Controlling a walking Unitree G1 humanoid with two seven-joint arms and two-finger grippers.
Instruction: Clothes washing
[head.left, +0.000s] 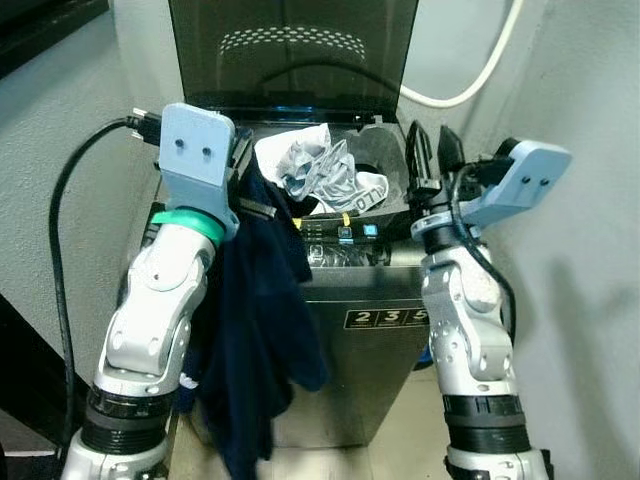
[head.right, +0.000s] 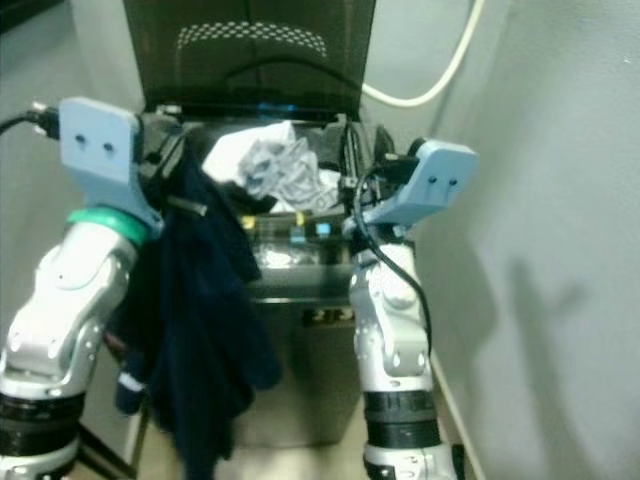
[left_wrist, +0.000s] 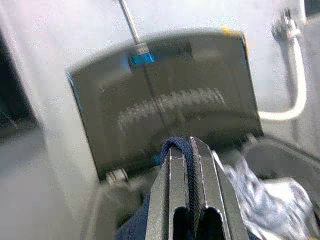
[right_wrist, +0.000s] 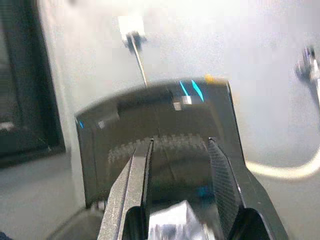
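Washer (head.left: 340, 300): a top-loading machine in the middle of the head view, standing in a narrow corner between grey walls.
Lid (head.left: 292, 50): dark and see-through, raised upright at the top centre of the frame.
White cloth (head.left: 320, 172): a crumpled white and grey piece lying in the washer opening, just below the lid.
Dark cloth (head.left: 262, 330): a navy garment that hangs from the left gripper down over the front left of the washer, reaching the lower part of the frame.
Left gripper (left_wrist: 190, 150): at the upper left of the head view, by the left edge of the opening; its 2 fingers are pressed together on a fold of the dark cloth.
Right gripper (right_wrist: 181, 150): at the right edge of the opening, fingers pointing up and spread apart, holding nothing.
Hose (head.left: 480, 70): white, curving along the wall at the upper right.
Cable (head.left: 70, 200): black, running from the left wrist down the left side.
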